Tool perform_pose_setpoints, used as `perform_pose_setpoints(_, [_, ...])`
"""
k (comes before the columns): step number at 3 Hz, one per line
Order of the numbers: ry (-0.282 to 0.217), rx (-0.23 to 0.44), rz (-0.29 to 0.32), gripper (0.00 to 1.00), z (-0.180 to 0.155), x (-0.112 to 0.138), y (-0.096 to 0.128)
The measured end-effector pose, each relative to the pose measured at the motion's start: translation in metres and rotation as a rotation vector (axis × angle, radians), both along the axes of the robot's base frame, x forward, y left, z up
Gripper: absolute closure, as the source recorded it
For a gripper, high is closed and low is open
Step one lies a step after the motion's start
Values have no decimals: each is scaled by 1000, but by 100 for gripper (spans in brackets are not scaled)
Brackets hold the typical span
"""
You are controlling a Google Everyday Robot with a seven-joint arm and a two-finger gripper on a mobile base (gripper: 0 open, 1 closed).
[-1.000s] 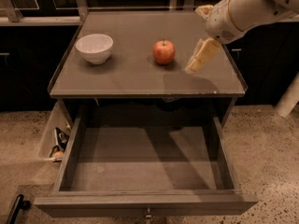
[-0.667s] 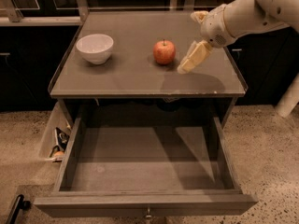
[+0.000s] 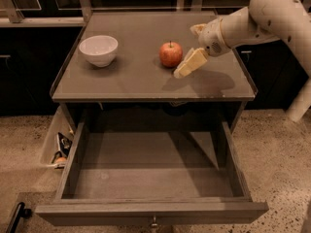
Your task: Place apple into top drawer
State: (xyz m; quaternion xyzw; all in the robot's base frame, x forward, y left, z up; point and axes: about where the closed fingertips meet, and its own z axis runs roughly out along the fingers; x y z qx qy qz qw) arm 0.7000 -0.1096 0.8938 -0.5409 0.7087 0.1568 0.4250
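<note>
Apple (image 3: 171, 54) is set on the table top (image 3: 141, 79), btwn white bowl (image 3: 98, 50) and gripper (image 3: 186, 52). Gripper is held just beside the apple, spread wide, nothing gripped. Top drawer (image 3: 150, 211) is pulled out below.

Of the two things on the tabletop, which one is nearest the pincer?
The red apple: the pincer hovers open just right of it, while the white bowl sits far off at the left of the tabletop.

The gripper (image 3: 188, 50), jaws apart, crowds the apple's (image 3: 171, 54) right side; the bowl (image 3: 98, 50) sits well left; the top drawer (image 3: 146, 209) lies open in front.
</note>
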Motion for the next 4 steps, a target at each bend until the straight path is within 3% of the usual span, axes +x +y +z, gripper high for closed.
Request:
perform_pose_setpoints(2, [60, 37, -23, 0, -20, 24, 8])
perform_pose_setpoints(4, [69, 120, -18, 0, -17, 38, 20])
